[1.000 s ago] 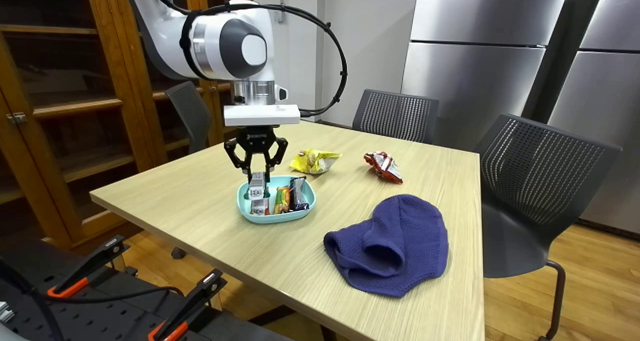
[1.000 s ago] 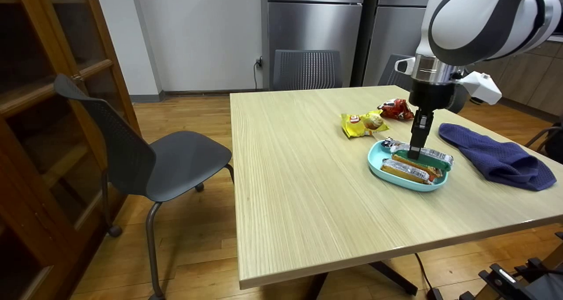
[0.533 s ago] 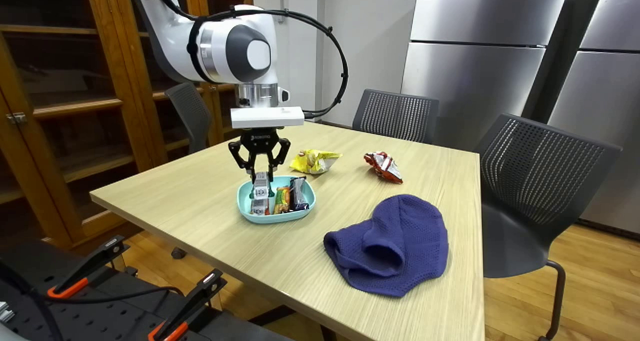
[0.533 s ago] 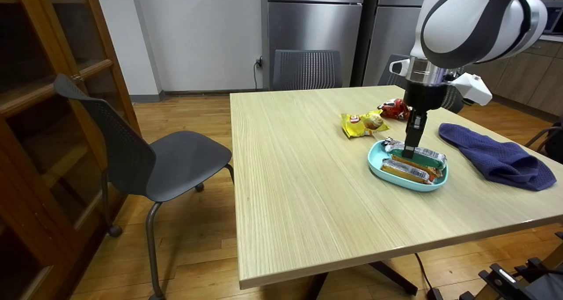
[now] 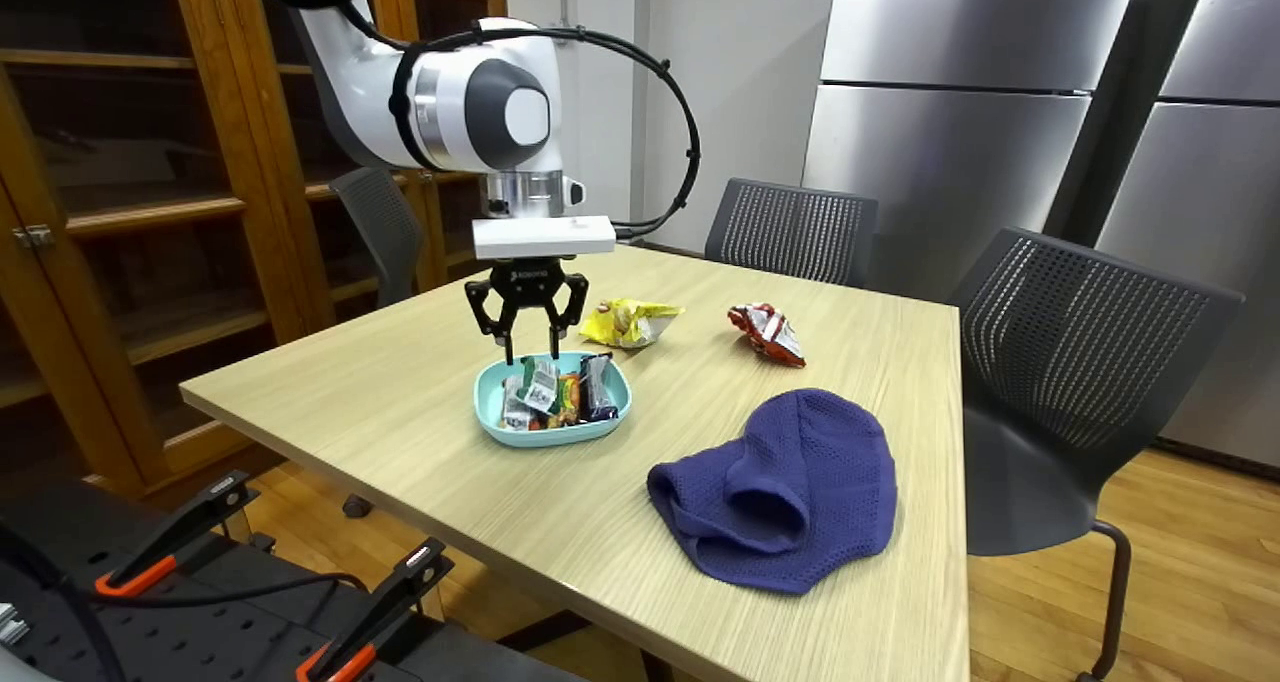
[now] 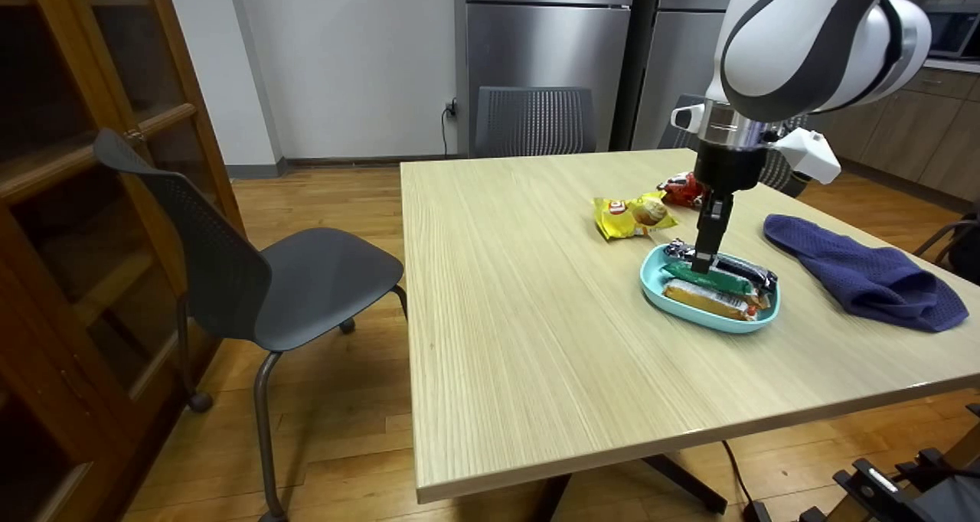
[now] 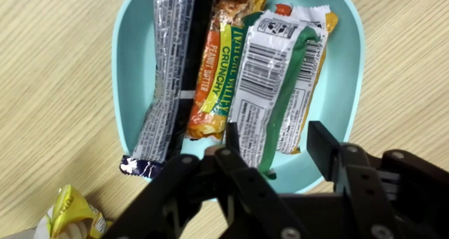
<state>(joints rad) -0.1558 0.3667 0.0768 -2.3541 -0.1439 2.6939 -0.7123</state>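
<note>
My black jointed fingers (image 7: pixel 322 151) stand spread and grasp nothing, at the bottom of the wrist view, one on each side of the lower end of a long green-and-white plastic-wrapped bar (image 7: pixel 268 91). It lies just right of the frame's centre, inside a rounded light-blue tray (image 7: pixel 345 91) on the pale wood-grain worktop (image 5: pixel 390 382). It partly covers a long white-and-yellow wrapped bar (image 7: pixel 296 109) to its right; along its left edge runs an orange-and-green wrapped bar (image 7: pixel 217 74), and farther left a navy-and-silver wrapped bar (image 7: pixel 172 77). A plain gap shows at the finger on the frame's right; at the one nearer the middle I cannot tell whether I touch the wrapper. To work well here, I judge, I should leave both fingers wide, move straight up or down, and avoid twisting, since the slick wrapper could catch on a finger or slip off its neighbour. Drifting right in the frame might knock the tray's rim; drifting left might shove the crowded bars. A crumpled yellow snack bag (image 5: pixel 630 322), just above and right of the tray in an exterior view, is worth avoiding too.
</note>
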